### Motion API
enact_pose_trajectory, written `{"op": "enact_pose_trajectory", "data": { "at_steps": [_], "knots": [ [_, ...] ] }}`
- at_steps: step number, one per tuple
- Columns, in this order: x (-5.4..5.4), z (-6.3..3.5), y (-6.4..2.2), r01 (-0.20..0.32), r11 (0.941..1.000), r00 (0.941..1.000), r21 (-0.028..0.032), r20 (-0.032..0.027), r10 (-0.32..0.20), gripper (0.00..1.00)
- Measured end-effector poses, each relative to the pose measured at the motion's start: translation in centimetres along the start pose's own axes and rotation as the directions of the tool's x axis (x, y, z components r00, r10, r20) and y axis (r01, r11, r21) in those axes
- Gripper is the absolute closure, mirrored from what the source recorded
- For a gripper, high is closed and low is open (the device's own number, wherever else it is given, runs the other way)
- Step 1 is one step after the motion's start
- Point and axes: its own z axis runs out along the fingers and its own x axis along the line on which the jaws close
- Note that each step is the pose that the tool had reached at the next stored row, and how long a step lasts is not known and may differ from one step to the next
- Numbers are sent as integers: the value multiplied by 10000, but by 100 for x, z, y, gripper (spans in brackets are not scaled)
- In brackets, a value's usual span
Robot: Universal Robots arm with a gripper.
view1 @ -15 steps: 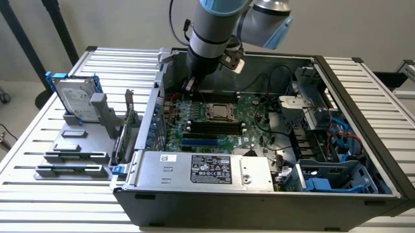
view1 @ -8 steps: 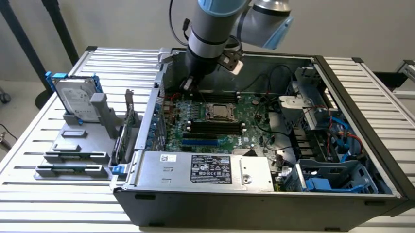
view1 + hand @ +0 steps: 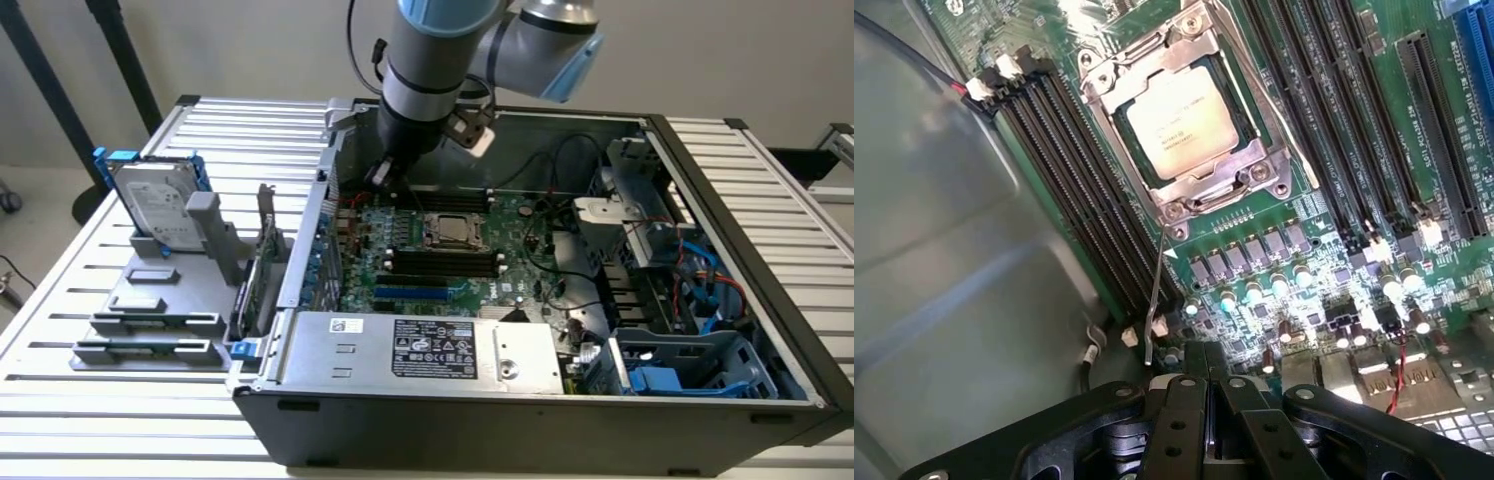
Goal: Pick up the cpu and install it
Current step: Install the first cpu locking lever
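Hanging inside the open computer case (image 3: 534, 430), the gripper (image 3: 1206, 352) has its black fingers pressed together, with nothing between them. In the exterior view the gripper (image 3: 387, 172) is poised above the far part of the motherboard (image 3: 1294, 210). The cpu (image 3: 450, 232) lies at about five o'clock from it, apart from it. The cpu (image 3: 1182, 122) is seated flat in its socket, silver top upward, with a metal frame around it. A thin wire lever (image 3: 1154, 290) runs from the socket's corner toward the gripper. Black memory slots (image 3: 434, 262) lie at six o'clock of the cpu, and the power supply (image 3: 414, 345) lies beyond them. At nine o'clock of the case, a hard drive (image 3: 158, 205) stands upright on a grey rack (image 3: 147, 320) on the slatted table (image 3: 120, 420)
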Motion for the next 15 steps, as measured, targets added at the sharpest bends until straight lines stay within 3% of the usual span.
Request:
{"op": "enact_pose_trajectory", "data": {
  "at_steps": [4, 9, 15],
  "knots": [
    [-8, 15, -6, -331, 9994, 9994, -65, -110, 330, 89],
    [-21, 29, -24, -651, 9978, 9975, -90, -276, 649, 89],
    [-38, 36, -50, -1061, 9943, 9925, -36, -612, 1057, 89]
  ]
}}
